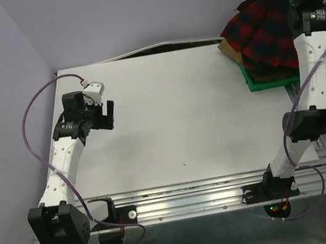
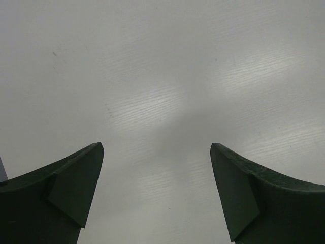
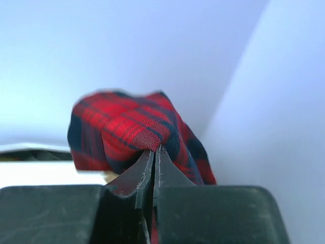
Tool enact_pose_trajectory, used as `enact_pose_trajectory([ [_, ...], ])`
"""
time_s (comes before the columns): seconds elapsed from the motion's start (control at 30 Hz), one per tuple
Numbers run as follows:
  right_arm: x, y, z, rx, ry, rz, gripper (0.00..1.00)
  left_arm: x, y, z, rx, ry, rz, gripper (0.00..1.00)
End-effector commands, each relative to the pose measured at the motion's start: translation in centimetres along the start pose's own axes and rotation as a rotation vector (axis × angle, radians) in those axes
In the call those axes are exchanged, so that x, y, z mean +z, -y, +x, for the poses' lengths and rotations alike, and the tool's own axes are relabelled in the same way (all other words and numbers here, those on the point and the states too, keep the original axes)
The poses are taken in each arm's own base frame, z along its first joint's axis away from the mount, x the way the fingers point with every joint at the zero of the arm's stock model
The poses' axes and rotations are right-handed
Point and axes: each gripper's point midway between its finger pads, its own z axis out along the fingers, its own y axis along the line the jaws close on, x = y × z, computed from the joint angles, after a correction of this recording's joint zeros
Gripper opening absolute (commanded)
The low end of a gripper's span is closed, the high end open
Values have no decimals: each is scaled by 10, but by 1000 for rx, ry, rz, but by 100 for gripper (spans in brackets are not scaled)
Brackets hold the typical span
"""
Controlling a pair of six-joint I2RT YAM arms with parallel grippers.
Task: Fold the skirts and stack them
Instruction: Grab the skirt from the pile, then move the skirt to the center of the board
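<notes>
Skirt (image 1: 260, 27) in red-and-navy plaid hangs bunched above the far right corner of the white bench (image 1: 176, 126), draping onto a green tray (image 1: 257, 86); walls lilac. Left wrist: left gripper (image 2: 156, 147) spread wide over bare bench. Right wrist: right gripper (image 3: 154, 152) clamped on the skirt (weave sharp, folds puffed).

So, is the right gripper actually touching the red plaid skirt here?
Touching. The right wrist view shows the right gripper shut on a fold of the red plaid skirt, with the cloth pinched between its jaws at the tips.
</notes>
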Motion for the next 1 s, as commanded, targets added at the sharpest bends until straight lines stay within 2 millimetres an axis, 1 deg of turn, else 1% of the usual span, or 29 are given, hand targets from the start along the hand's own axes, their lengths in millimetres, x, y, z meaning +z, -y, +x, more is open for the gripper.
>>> enact_pose_trajectory([
  [0.0, -70, -28, -121, 100, 330, -192, 1, -18, -9, -36, -22, 123, -41, 99],
  [0.03, -83, -41, -134, 106, 372, -274, 1, -21, -9, -40, -28, 137, -32, 99],
  [0.07, -94, -51, -142, 162, 387, -337, 1, -22, -10, -41, -35, 146, -27, 99],
  [0.1, -109, -60, -149, 186, 404, -392, 1, -24, -16, -43, -58, 155, -34, 99],
  [0.13, -123, -74, -161, 193, 452, -488, 1, -26, -15, -46, -67, 174, -6, 99],
  [0.17, -132, -82, -163, 220, 461, -539, 1, -29, -21, -48, -83, 186, -10, 99],
  [0.2, -141, -96, -165, 291, 454, -611, 1, -31, -24, -51, -95, 201, -6, 99],
  [0.23, -149, -112, -159, 299, 442, -701, 1, -35, -32, -54, -115, 225, -16, 99],
  [0.27, -156, -135, -159, 340, 418, -776, 1, -38, -30, -57, -120, 243, 7, 99],
  [0.3, -162, -161, -153, 391, 365, -856, 1, -42, -31, -61, -123, 268, 16, 99],
  [0.33, -162, -163, -149, 393, 348, -869, 1, -43, -33, -63, -122, 275, 12, 99],
  [0.37, -160, -177, -141, 421, 307, -909, 1, -47, -30, -66, -119, 292, 26, 99],
  [0.4, -167, -199, -138, 467, 263, -975, 1, -48, -29, -67, -116, 302, 32, 99],
  [0.47, -173, -227, -122, 511, 176, -1072, 1, -55, -24, -73, -101, 338, 47, 99],
  [0.5, -178, -248, -115, 543, 123, -1132, 1, -57, -23, -74, -97, 349, 51, 99],
  [0.53, -183, -259, -109, 551, 89, -1179, 1, -59, -21, -75, -90, 359, 58, 99],
  [0.57, -184, -270, -96, 575, 35, -1204, 1, -63, -18, -77, -81, 377, 70, 99],
  [0.63, -184, -275, -79, 582, -18, -1223, 1, -63, -14, -75, -57, 383, 86, 99],
  [0.67, -177, -281, -58, 580, -69, -1210, 1, -66, -10, -75, -39, 391, 105, 99],
  [0.7, -174, -282, -43, 512, -64, -1197, 1, -65, -8, -74, -25, 394, 113, 99],
  [0.73, -175, -283, -21, 497, -140, -1178, 1, -64, -5, -68, 5, 391, 124, 99],
  [0.77, -176, -284, -4, 468, -175, -1176, 1, -63, 2, -66, 36, 396, 166, 99],
  [0.8, -174, -288, 31, 394, -219, -1178, 1, -62, 7, -62, 64, 396, 187, 99],
  [0.83, -181, -288, 59, 369, -308, -1164, 1, -61, 11, -58, 116, 402, 209, 99],
  [0.87, -182, -288, 82, 333, -353, -1152, 1, -57, 16, -49, 132, 392, 234, 99],
  [0.9, -181, -285, 106, 266, -377, -1132, 1, -56, 21, -46, 153, 392, 260, 98],
  [0.93, -185, -280, 151, 240, -474, -1087, 1, -47, 23, -37, 180, 371, 266, 98],
  [0.97, -188, -278, 175, 203, -510, -1077, 1, -43, 23, -34, 193, 361, 264, 97],
])
